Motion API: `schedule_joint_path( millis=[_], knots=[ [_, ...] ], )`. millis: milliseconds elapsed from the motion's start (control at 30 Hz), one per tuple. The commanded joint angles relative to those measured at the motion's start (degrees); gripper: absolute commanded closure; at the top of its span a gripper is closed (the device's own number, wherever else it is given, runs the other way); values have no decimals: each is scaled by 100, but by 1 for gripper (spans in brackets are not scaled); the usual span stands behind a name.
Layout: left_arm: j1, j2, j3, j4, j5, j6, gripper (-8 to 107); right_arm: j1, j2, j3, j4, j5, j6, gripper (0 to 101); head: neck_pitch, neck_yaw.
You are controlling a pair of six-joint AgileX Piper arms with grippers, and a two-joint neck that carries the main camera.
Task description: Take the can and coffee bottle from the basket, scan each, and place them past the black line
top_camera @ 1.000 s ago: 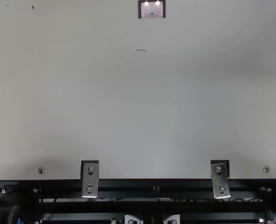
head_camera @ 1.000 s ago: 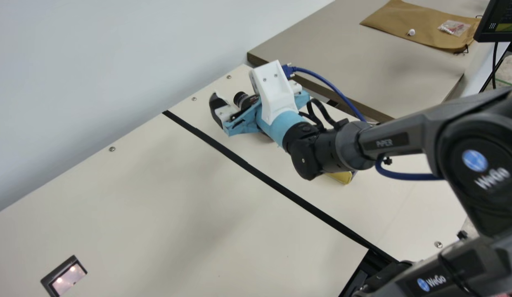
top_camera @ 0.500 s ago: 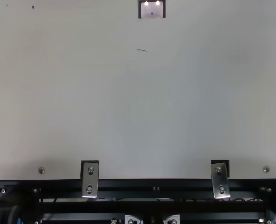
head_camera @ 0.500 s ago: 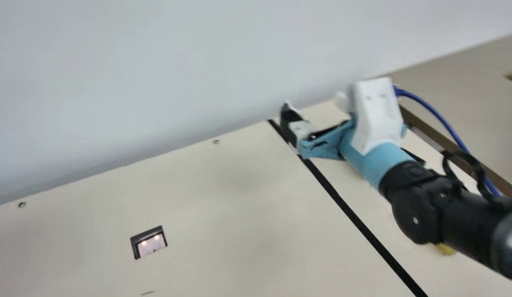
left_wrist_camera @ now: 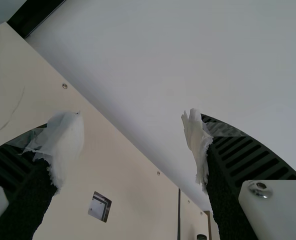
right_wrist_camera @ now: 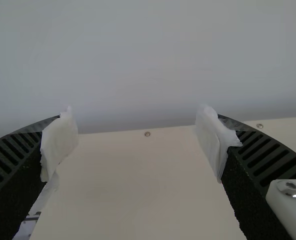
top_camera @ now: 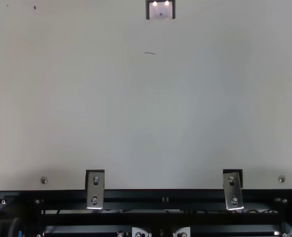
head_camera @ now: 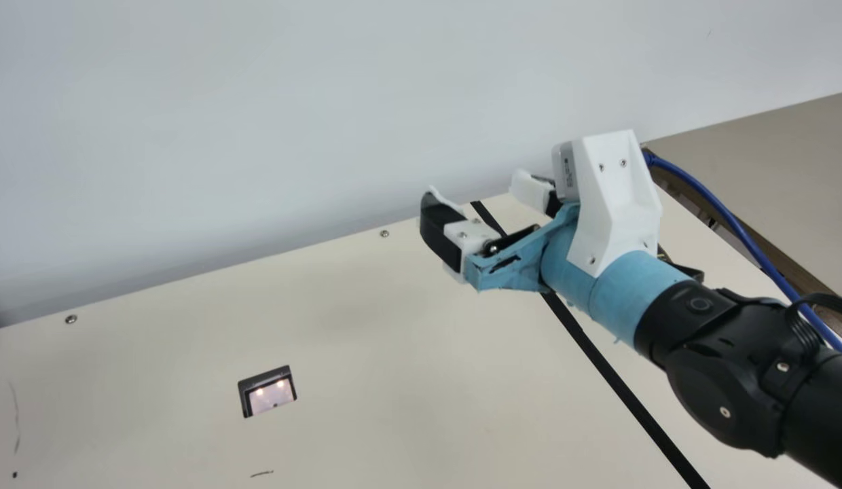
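The right gripper hangs open in the main view near the far edge of the surface, over the far end of the black line. The right wrist view shows its two black ribbed fingers spread wide, ragged white wrapping at the tips, with nothing between them. The left gripper is also wide open and empty in its wrist view, its tips wrapped in torn white material.

That view catches the dark cap of the coffee bottle past the black line, towards the surface's far right corner. In the main view a dark thing lies partly behind the right arm; I can't tell what it is.

The scanner, with two small lights, is set into the surface on the left side of the line, well apart from it. A short pen mark lies just nearer the robot. Screws run along the far edge, where a pale wall rises. Along the near edge are a black frame and two metal brackets. A blue cable trails from the right arm's white mount.
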Motion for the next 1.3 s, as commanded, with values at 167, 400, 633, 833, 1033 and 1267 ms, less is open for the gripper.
schedule_joint_path(
  millis=[167,400,633,833,1033,1267],
  knots=[
    [0,-49,-48,181,12,42,9,1,-170,-32,236,301,-185,0,-141,84],
    [-109,-471,22,1061,50,-67,9,9,-969,12,520,1154,-440,0,-141,84],
    [-387,-1165,396,2006,188,-460,9,1,-2042,260,774,1993,-683,0,-141,84],
    [-641,-1912,806,2686,400,-846,9,-99,-2925,543,988,2497,-865,0,-141,84],
    [-771,-2750,1298,3156,669,-1030,9,-209,-3675,909,1191,2808,-993,0,-141,84],
    [-587,-3741,1820,3230,1191,-752,9,-288,-4456,1388,1365,3066,-1042,0,-141,84]
  ],
)
